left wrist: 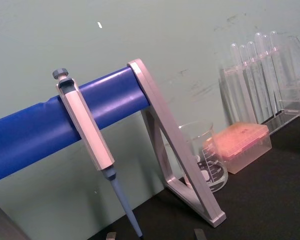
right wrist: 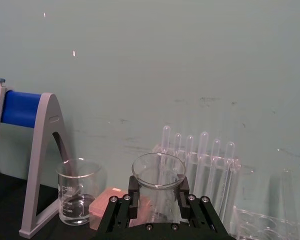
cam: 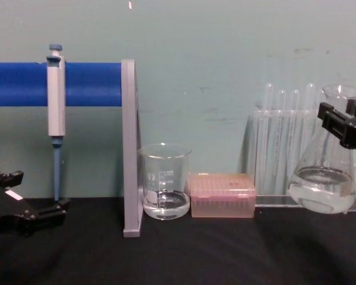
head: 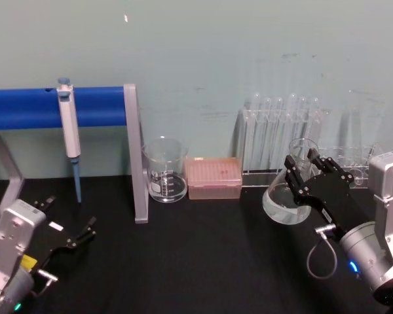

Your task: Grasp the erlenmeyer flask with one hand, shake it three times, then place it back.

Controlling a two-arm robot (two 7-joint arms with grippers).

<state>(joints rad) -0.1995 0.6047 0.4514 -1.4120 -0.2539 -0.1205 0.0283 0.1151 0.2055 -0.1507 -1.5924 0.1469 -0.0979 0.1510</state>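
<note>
My right gripper point(head: 308, 167) is shut on the neck of the erlenmeyer flask point(head: 285, 199), just under its rim. The clear conical flask point(cam: 321, 184) holds a little clear liquid. It hangs slightly tilted, a little above the black table, in front of the test tube rack. In the right wrist view the flask's open mouth point(right wrist: 158, 172) sits between the black fingers point(right wrist: 134, 192). The right gripper point(cam: 344, 127) comes in from the chest view's right edge. My left gripper point(head: 71, 214) rests open at the near left, holding nothing.
A glass beaker point(head: 165, 170) and a pink tip box point(head: 213, 176) stand by the back wall. The test tube rack point(head: 281, 131) is right behind the flask. A pipette point(head: 69, 127) hangs on a blue bar point(head: 26, 108) with a grey frame point(head: 136, 157).
</note>
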